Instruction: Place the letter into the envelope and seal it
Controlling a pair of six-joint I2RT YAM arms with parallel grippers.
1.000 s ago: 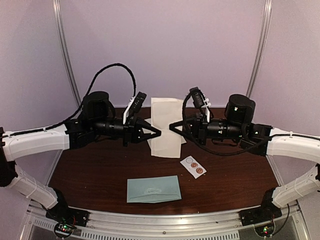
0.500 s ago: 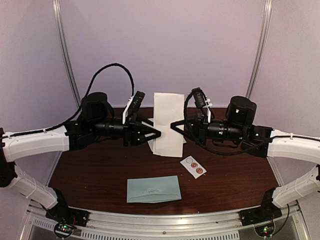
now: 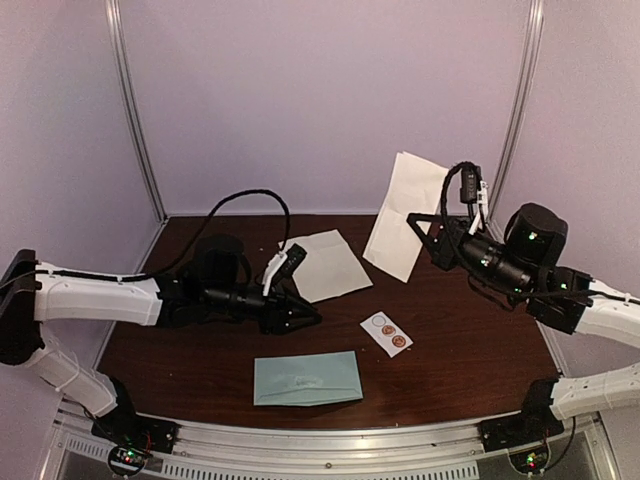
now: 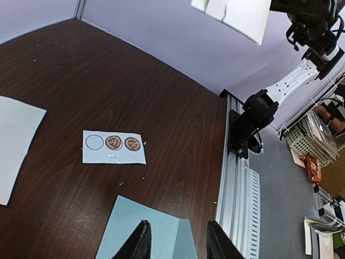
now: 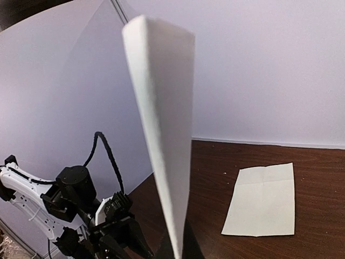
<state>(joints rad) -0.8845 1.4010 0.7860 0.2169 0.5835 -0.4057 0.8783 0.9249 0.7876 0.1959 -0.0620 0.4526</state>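
The pale teal envelope [image 3: 307, 378] lies flat near the table's front edge; it also shows in the left wrist view [image 4: 145, 232]. My left gripper [image 3: 303, 318] is open and empty, well above the table just behind the envelope, its fingertips [image 4: 141, 243] over the envelope's end. My right gripper [image 3: 418, 224] is shut on a folded white letter [image 3: 405, 214] and holds it high at the right rear; the right wrist view shows the letter edge-on [image 5: 167, 135]. A second white sheet [image 3: 326, 264] lies flat on the table behind the left gripper.
A small white strip of round stickers [image 3: 386, 334] lies right of the envelope and also shows in the left wrist view [image 4: 114, 147]. The aluminium rail [image 3: 330, 440] runs along the front edge. Pale walls enclose the back and sides.
My right gripper has carried the white letter up and to the right. My left gripper has let go, opened and dropped forward towards the envelope. A white sheet still lies on the table.
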